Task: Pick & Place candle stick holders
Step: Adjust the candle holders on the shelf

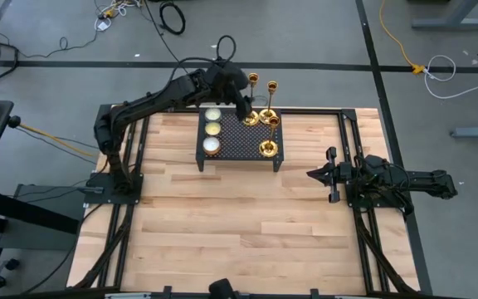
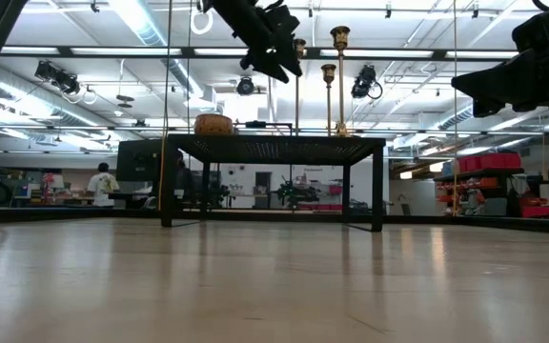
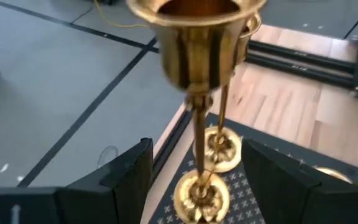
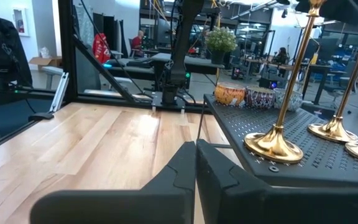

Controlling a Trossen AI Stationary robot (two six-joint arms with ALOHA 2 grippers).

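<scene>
Three candle stick holders (image 1: 267, 116) upright on black mesh rack (image 1: 239, 141) at surface's far edge, stems vertical, cups up. Left claw (image 3: 194, 180) open, fingers astride rearmost holder's stem, not gripping. Right claw (image 4: 196, 180) closed, empty, near surface's right side.

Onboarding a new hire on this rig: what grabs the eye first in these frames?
Three gold candle stick holders stand upright on the black mesh rack at the table's far edge, beside three small round pots. The left gripper hangs open over them, fingers either side of one stem, not touching. The right gripper waits shut at the table's right side.
</scene>
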